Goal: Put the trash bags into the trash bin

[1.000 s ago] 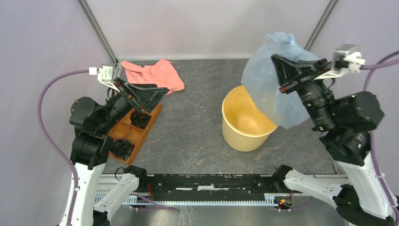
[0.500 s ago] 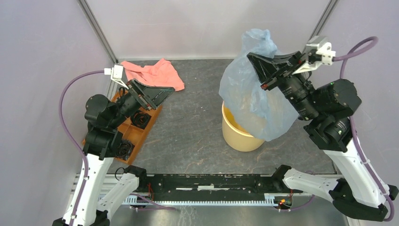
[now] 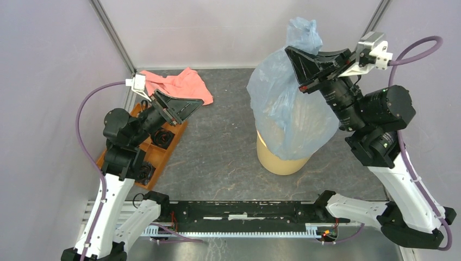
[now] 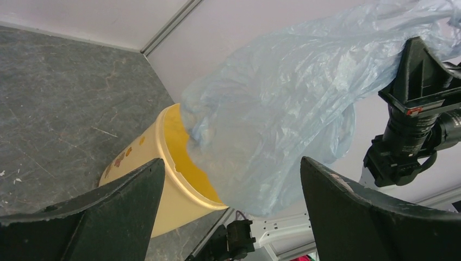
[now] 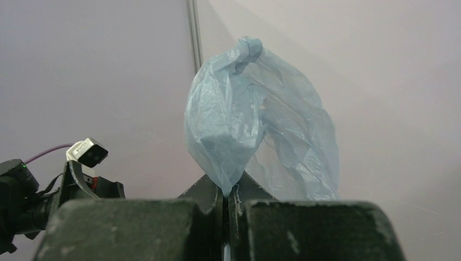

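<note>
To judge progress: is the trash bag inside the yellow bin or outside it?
Mostly outside. The trash bag hangs from the shut right gripper, its lower part over the rim of the trash bin; depth inside cannot be told.

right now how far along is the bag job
Done: the right gripper pinches the bag, held up above the bin. In hand: the bag's bottom drapes over the bin's mouth. To do: lowering it in and releasing. The left gripper is open, empty.
</note>
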Action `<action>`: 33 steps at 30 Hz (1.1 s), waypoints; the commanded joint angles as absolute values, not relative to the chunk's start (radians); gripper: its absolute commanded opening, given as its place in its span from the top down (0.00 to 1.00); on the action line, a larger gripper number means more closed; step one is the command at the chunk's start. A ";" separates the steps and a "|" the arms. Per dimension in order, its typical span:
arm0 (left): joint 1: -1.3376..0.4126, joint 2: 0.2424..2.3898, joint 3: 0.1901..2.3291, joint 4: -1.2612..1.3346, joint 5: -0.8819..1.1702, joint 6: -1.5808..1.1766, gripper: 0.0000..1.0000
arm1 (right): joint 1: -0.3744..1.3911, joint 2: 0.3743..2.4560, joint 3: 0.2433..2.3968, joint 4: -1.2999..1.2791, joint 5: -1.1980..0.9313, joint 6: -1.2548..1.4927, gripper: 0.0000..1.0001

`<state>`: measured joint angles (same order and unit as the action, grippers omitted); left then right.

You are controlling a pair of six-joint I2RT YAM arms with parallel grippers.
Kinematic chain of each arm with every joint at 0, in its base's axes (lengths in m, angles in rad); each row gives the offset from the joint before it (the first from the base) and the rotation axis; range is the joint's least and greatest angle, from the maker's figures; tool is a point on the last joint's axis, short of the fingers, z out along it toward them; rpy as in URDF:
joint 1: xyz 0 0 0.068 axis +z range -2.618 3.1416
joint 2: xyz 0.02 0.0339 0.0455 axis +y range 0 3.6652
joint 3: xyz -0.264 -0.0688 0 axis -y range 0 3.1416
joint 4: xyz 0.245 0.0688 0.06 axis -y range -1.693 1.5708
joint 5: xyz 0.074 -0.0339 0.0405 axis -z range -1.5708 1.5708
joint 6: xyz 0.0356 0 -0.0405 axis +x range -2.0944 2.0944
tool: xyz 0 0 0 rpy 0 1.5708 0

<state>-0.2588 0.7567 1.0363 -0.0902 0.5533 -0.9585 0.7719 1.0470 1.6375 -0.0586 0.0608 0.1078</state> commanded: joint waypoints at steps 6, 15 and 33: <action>-0.268 0.761 1.028 -0.021 0.581 -1.007 0.00 | 0.773 0.861 1.291 -0.028 0.323 -0.060 1.00; -0.424 0.826 1.017 0.071 0.497 -0.995 0.02 | 0.772 0.809 1.174 -0.057 0.421 -0.112 0.99; -1.049 1.394 1.315 0.069 0.038 -0.595 0.18 | 0.772 0.957 1.386 0.020 0.378 -0.080 0.99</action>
<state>-1.0161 1.2896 1.2011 0.0288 0.1574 -0.7391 0.7719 0.9604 1.3838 -0.0628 0.3820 -0.0914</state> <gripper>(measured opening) 0.867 0.014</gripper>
